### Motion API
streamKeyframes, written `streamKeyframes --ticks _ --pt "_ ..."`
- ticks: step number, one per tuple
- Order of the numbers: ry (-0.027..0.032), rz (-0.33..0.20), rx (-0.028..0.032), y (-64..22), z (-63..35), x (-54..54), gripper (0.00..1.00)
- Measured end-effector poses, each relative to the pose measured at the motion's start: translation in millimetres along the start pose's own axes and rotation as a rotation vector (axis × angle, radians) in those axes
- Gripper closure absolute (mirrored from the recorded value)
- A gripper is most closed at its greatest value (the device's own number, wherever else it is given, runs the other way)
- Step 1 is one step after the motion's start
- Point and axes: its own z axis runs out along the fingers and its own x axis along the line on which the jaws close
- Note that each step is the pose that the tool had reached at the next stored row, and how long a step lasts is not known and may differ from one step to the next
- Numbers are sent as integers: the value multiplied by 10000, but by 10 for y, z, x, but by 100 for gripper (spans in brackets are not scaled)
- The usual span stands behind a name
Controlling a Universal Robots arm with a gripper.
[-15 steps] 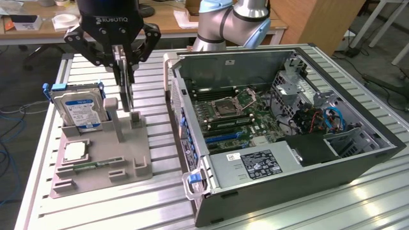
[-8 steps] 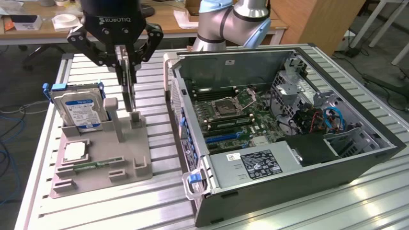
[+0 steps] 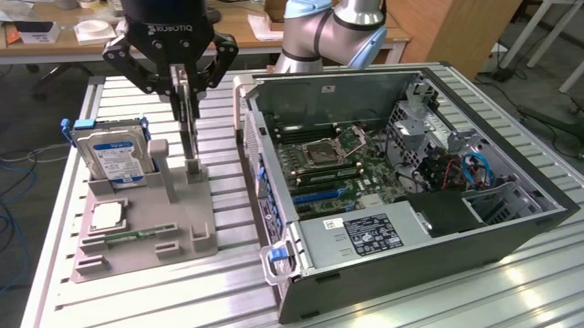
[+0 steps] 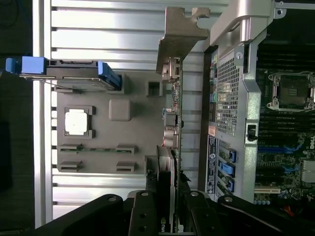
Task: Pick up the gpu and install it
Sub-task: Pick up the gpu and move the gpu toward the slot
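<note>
The gpu stands on edge, a thin dark card, with its lower end at a slot post of the grey holder. My gripper is right above it, shut on the card's upper edge. In the wrist view the gpu runs edge-on away from my gripper, with its silvery bracket at the far end. The open computer case lies on the exterior view's right of the holder, its motherboard exposed.
On the holder stand a silver hard drive with blue rails, a processor chip and a narrow memory stick. The case wall runs close beside the gpu. The slatted metal table carries everything.
</note>
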Motion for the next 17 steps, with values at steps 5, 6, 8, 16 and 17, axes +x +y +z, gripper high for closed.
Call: streamKeyframes --ticks 5,6,8,16,17 --pt "0 1 0 0 1 -37 73" --pt "0 0 0 0 1 -45 73" --pt "0 1 0 0 1 -63 73" --pt "0 1 0 -1 2 -130 73" --pt "0 1 0 -1 2 -138 73"
